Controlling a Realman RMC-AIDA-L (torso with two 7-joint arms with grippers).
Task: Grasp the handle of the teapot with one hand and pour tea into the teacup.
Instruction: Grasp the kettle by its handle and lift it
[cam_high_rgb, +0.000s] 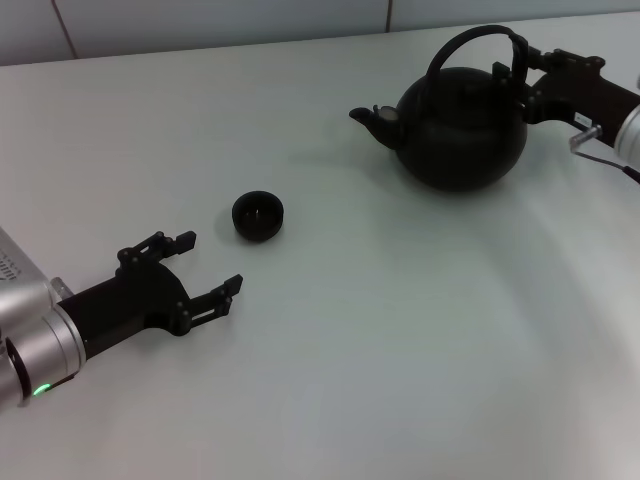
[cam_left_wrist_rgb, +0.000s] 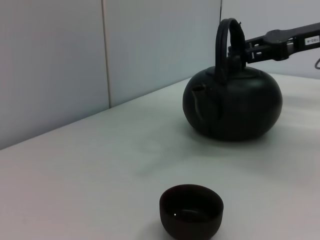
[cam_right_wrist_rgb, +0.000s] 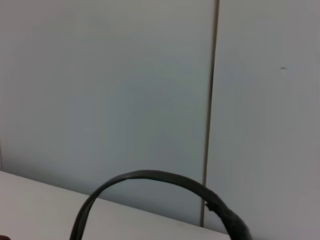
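The matte-black teapot (cam_high_rgb: 465, 130) stands on the white table at the back right, its stubby spout pointing left. Over it arches the black hoop handle (cam_high_rgb: 470, 35). My right gripper (cam_high_rgb: 510, 62) reaches in from the right and sits at the handle's right side, level with the top of the pot. The small black teacup (cam_high_rgb: 258, 215) rests upright near the table's middle-left. My left gripper (cam_high_rgb: 214, 260) lies open just in front and left of the cup, holding nothing. The left wrist view shows the teacup (cam_left_wrist_rgb: 191, 210) close by, with the teapot (cam_left_wrist_rgb: 232, 105) and right gripper (cam_left_wrist_rgb: 239, 50) beyond. The right wrist view shows only the handle (cam_right_wrist_rgb: 150, 176).
The white table (cam_high_rgb: 380, 330) stretches bare between cup and teapot. A pale tiled wall (cam_left_wrist_rgb: 75, 60) runs along the table's far edge. A cable (cam_high_rgb: 590, 140) hangs near my right wrist.
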